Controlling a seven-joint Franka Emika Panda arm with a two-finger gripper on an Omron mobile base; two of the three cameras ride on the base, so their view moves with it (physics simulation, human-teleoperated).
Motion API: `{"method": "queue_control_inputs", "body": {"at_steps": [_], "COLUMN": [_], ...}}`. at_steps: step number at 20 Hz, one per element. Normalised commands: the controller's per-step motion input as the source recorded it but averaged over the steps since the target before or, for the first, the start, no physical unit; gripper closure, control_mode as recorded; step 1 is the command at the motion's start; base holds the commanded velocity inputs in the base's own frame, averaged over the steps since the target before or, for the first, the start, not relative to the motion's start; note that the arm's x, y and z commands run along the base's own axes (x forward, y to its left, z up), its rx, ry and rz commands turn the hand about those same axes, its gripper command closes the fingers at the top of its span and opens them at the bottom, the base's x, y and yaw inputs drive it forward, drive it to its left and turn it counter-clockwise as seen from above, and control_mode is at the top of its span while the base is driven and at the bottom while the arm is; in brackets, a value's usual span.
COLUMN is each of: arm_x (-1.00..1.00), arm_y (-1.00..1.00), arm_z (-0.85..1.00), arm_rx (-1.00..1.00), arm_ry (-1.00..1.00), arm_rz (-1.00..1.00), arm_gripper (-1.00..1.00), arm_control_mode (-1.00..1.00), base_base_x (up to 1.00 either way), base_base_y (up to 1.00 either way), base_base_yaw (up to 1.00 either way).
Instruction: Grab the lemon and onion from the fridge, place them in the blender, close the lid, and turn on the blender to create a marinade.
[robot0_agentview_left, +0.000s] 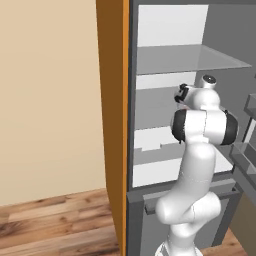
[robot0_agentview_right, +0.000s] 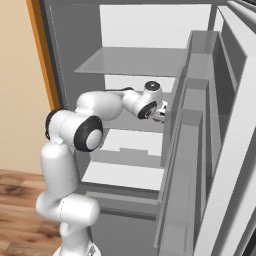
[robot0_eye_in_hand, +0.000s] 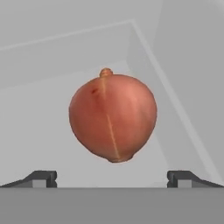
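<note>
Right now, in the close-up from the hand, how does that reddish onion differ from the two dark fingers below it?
The onion is round, reddish-brown and large in the hand view; the fingers are small, dark and angular. The onion sits centred with its stem nub up; the fingers stand far apart at the bottom, one on each side. The fingers are spread wide and do not touch the onion. Both are inside the grey fridge.
</note>
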Motion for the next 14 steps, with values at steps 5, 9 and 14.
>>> {"method": "queue_control_inputs", "body": {"at_steps": [5, 9, 14], "arm_x": [0.32, 0.29, 0.25], "arm_y": [-0.2, -0.14, -0.1], "arm_z": [-0.15, -0.08, -0.09], "arm_rx": [0.0, 0.0, 0.02], "arm_ry": [0.0, 0.0, 0.0], "arm_rz": [0.0, 0.0, 0.0], "arm_gripper": [-1.0, -1.0, -1.0], "arm_control_mode": [-1.0, -1.0, -1.0], "base_base_x": [0.0, 0.0, 0.0], "base_base_y": [0.0, 0.0, 0.0], "base_base_yaw": [0.0, 0.0, 0.0]}}
